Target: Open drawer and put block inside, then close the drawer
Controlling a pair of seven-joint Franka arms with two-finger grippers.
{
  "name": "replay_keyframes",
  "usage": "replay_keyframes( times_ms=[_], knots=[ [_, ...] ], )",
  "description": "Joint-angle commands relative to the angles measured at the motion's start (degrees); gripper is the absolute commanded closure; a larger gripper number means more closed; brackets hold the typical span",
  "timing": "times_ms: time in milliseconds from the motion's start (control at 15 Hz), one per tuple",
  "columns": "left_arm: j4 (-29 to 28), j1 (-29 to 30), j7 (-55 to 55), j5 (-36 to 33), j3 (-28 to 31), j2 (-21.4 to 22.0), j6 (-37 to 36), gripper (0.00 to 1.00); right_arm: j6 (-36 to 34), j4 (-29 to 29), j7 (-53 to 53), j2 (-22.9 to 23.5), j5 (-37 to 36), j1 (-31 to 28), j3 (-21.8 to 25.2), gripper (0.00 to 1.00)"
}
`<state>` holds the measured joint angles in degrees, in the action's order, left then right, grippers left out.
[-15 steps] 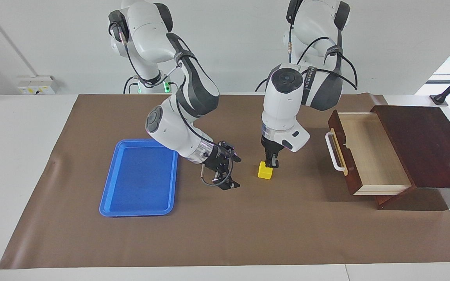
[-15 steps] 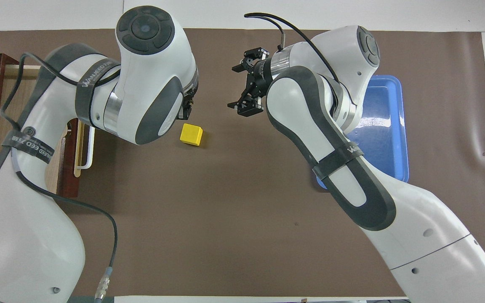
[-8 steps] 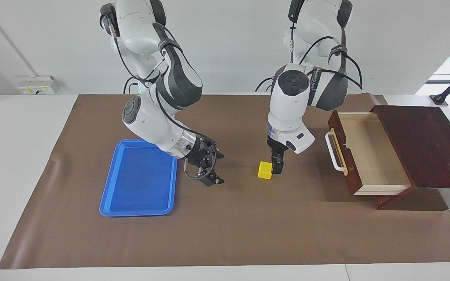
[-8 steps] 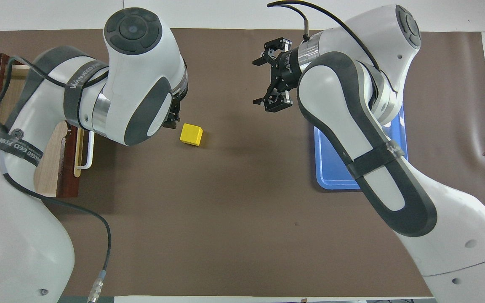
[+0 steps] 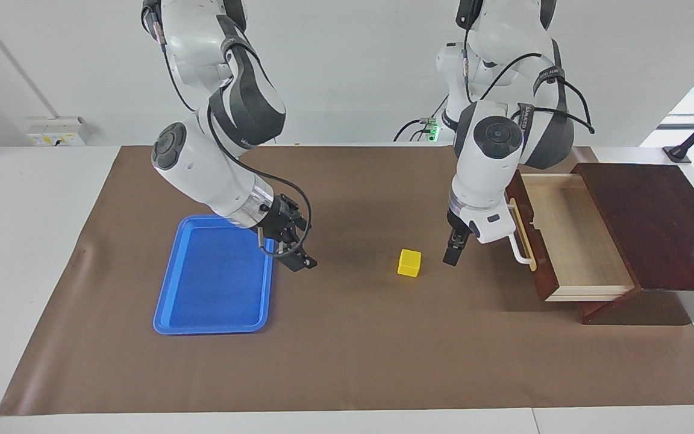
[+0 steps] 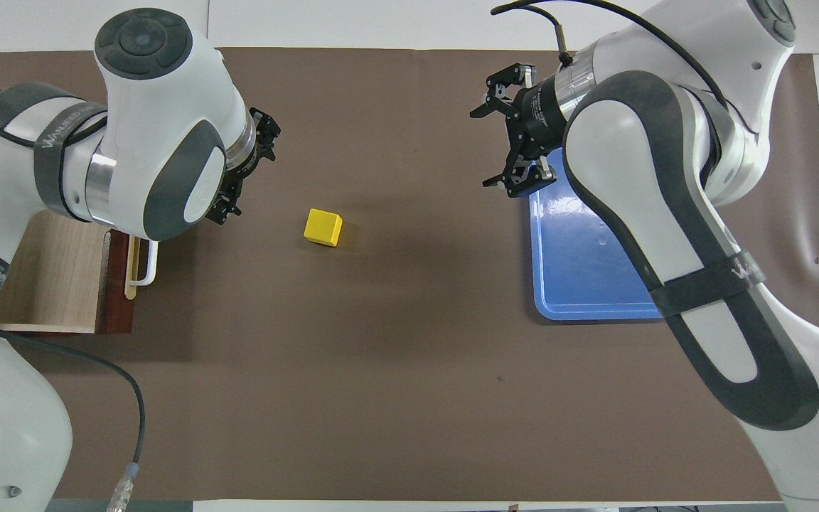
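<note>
Yellow marks the block (image 5: 409,263), which sits alone on the brown mat (image 5: 347,337) mid-worktop, between the blue tray (image 5: 214,277) at the right arm's end and the drawer (image 5: 570,235) at the left arm's end. The drawer is pulled well out of its dark cabinet (image 5: 654,223), pale wood floor bare, white handle (image 5: 512,235) facing the block. So opening looks done, and the block is not yet inside.

The step in hand, as I judge it, is picking up the block. To do it well, a gripper should come straight down over the cube, line its fingers up with two flat faces rather than the corners, drop low enough to grip the middle of the sides, and close squarely so the cube does not twist or skid on the mat. Then lift clear of the drawer front before carrying it across.

The left gripper (image 5: 452,253) hangs just beside the block on the drawer side, apart from it, fingers spread and empty. The right gripper (image 5: 296,253) hangs over the tray's edge nearest the block, fingers spread wide, holding nothing; that arm is moving up and away from the block.
</note>
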<state>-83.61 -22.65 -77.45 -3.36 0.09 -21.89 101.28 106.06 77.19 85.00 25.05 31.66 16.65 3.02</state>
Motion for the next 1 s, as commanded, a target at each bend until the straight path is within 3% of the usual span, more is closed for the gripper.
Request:
replay_keyframes(
  times_ms=[0,200,533,933],
  knots=[
    [-4.19,0.32,10.0,0.2,-0.17,3.43,-3.26,0.0,-3.74,2.27,-4.82,-3.34,-2.13,-2.4,-0.47,0.0],
    [-4.54,1.47,19.51,0.2,-0.17,3.87,-7.05,0.0,-8.84,2.27,-11.41,-5.62,-5.11,-5.13,-0.47,0.0],
    [-8.67,2.86,27.96,0.11,0.0,5.8,-6.89,0.0,-15.17,2.18,-22.31,-9.75,-13.89,-7.5,-0.47,0.0],
    [-8.67,6.82,25.1,0.11,0.09,5.72,-6.27,0.0,-19.57,2.79,-43.48,-14.76,-23.56,-10.85,-0.47,0.0]
  ],
)
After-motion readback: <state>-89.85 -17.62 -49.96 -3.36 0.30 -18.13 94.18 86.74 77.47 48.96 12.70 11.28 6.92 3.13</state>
